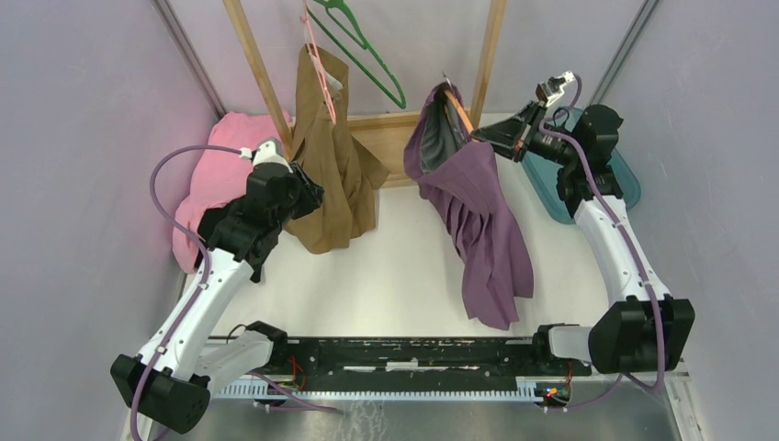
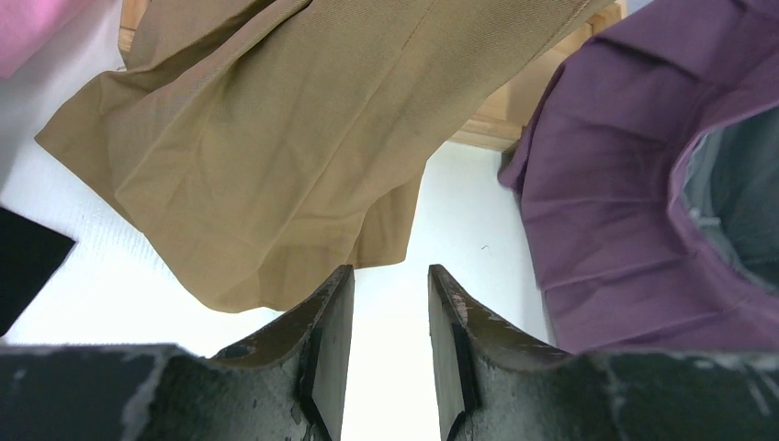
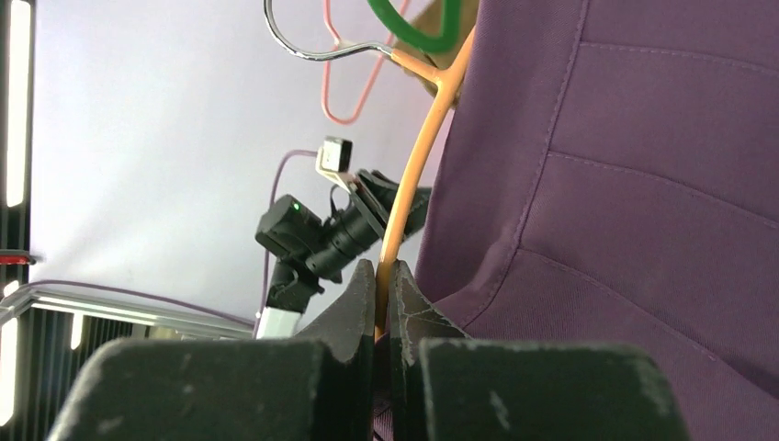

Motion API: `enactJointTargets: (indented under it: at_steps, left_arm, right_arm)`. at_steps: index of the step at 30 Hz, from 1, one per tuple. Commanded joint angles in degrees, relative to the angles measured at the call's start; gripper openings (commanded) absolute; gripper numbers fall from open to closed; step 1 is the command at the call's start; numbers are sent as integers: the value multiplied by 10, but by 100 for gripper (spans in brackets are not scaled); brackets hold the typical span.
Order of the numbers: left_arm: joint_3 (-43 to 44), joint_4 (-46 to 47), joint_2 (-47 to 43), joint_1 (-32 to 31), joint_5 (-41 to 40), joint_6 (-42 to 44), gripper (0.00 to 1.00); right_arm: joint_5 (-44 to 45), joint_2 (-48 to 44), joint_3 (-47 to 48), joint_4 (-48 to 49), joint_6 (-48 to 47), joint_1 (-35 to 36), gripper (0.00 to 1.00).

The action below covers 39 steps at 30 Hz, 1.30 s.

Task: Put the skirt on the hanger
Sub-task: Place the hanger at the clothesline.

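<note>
A purple pleated skirt (image 1: pixel 487 211) hangs from an orange hanger (image 1: pixel 457 112) held in the air at the back right, its hem trailing down to the white table. My right gripper (image 1: pixel 482 133) is shut on the hanger's thin orange arm (image 3: pixel 413 175), and the skirt's fabric (image 3: pixel 625 202) lies right beside the fingers. My left gripper (image 1: pixel 310 196) stands open with nothing between its fingers (image 2: pixel 326 312), close to the lower edge of a brown garment (image 2: pixel 276 138). The purple skirt (image 2: pixel 606 202) shows at the right of the left wrist view.
The brown garment (image 1: pixel 335 175) hangs on a pink hanger from the wooden rack (image 1: pixel 487 55) at the back. A green hanger (image 1: pixel 363 46) hangs beside it. A pink cloth (image 1: pixel 216 179) lies at the left. A teal tray (image 1: pixel 551 184) sits at the back right.
</note>
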Motion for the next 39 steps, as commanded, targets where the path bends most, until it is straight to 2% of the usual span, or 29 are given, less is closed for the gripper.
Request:
enactJointTargets:
  at_steps: [1,20,27,34,39]
  left_arm:
    - [10,8,-14,2,3,33,42]
    - [38,-25,-4,2,-10,44,41]
    - [39,-32,-3,2,-16,44,40]
    - [41,-34,-1,3,-16,42,40]
    - [42,-36,-4,2,-17,41,40]
  right_arm:
    - [28,20,95,194,33,-3,1]
    - [164,276,304,564,261,-3,1]
    - [188,343,409,576,289,8,1]
    - [202,395,494,516,269,31,1]
    - [213,424,519,496,249,58,1]
